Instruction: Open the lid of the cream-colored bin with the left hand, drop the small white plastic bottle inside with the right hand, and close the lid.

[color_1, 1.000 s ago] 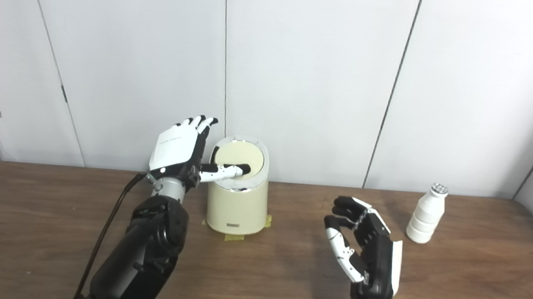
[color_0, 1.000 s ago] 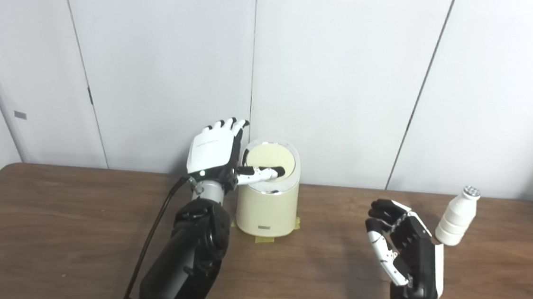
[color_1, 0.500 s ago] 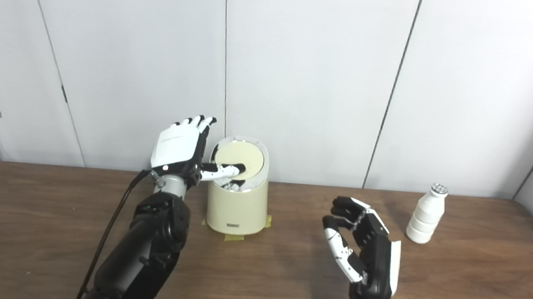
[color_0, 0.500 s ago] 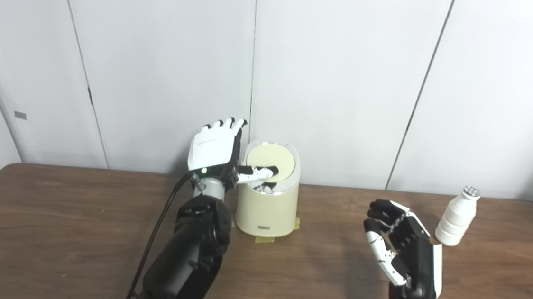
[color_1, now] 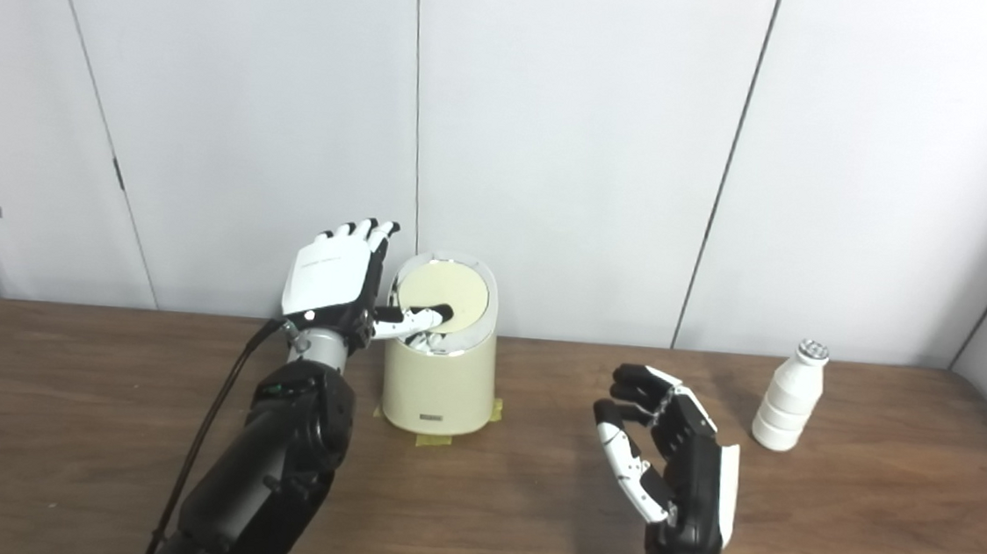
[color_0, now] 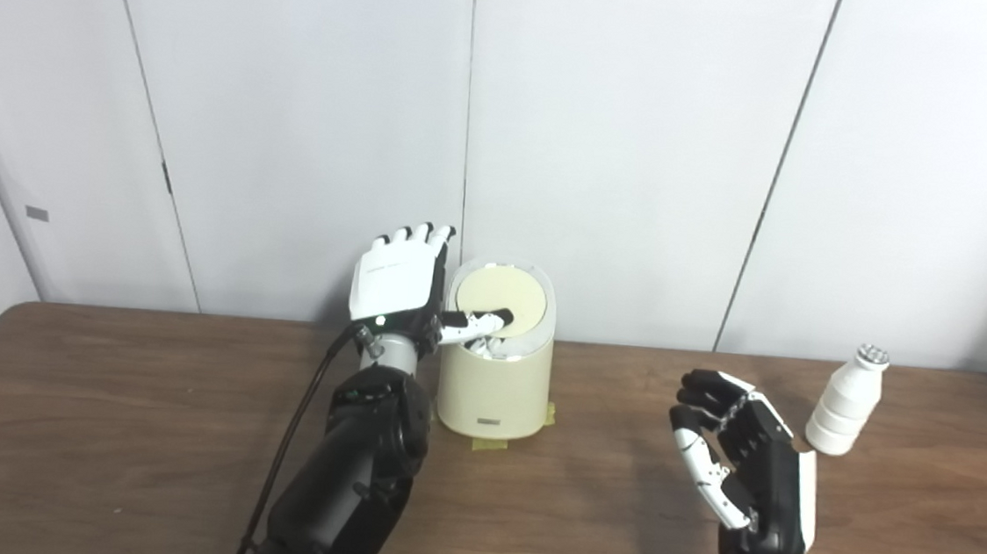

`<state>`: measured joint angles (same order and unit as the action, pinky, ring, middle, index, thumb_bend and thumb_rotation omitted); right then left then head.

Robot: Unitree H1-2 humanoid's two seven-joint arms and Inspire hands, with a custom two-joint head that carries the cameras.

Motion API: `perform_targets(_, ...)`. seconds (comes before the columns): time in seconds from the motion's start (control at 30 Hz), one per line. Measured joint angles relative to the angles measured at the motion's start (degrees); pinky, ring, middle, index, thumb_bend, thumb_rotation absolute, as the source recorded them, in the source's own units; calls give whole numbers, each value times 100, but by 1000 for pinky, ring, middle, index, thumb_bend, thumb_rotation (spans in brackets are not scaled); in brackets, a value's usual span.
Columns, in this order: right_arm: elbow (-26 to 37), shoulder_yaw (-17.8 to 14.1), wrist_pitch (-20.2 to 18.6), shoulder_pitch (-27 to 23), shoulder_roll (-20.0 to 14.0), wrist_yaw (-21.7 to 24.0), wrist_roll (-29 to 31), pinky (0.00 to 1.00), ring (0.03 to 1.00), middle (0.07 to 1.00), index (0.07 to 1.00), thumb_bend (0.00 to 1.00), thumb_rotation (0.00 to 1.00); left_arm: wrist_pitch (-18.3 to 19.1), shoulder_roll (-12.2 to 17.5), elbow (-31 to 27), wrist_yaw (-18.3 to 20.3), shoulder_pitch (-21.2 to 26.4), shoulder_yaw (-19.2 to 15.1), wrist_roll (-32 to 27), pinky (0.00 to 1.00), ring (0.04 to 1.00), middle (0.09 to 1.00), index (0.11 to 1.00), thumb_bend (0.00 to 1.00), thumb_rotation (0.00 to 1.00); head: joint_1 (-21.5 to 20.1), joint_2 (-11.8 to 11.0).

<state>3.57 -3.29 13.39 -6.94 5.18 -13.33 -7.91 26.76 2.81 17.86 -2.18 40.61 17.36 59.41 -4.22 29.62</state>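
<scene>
Two risks: lid (color_0: 500,300), shut under left hand (color_0: 396,283) thumb, fingers apart, staying shut; bottle (color_0: 845,401) near desk (color_0: 94,422) right edge toppling under empty, loosely curled right hand (color_0: 747,473).

Two head cameras, side by side, looked forward and down from mid-range; both shared the counter (color_0: 94,422) and wall (color_1: 557,141).
</scene>
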Motion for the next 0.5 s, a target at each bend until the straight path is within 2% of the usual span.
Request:
perform_targets(0.07,9,0,-2,0,1,0,-3,558,635,648,609,251,287,0,0,0,-2,0,1,1,1000,981,965,951,851,297,9,0)
perform_targets(0.23,12,0,-2,0,0,0,-11,558,635,650,610,255,289,-4,-13,-1,37,46,-14,203,1000,986,968,954,966,93,9,0)
perform_targets(0.33,30,0,-41,0,5,-4,-27,556,634,648,611,253,282,-15,-29,-24,55,152,-4,380,1000,993,970,963,988,67,0,9)
perform_targets(0.5,53,-1,-75,0,12,-29,-45,562,637,649,611,253,278,-20,-53,-63,92,169,2,459,1000,1000,973,968,996,92,9,9)
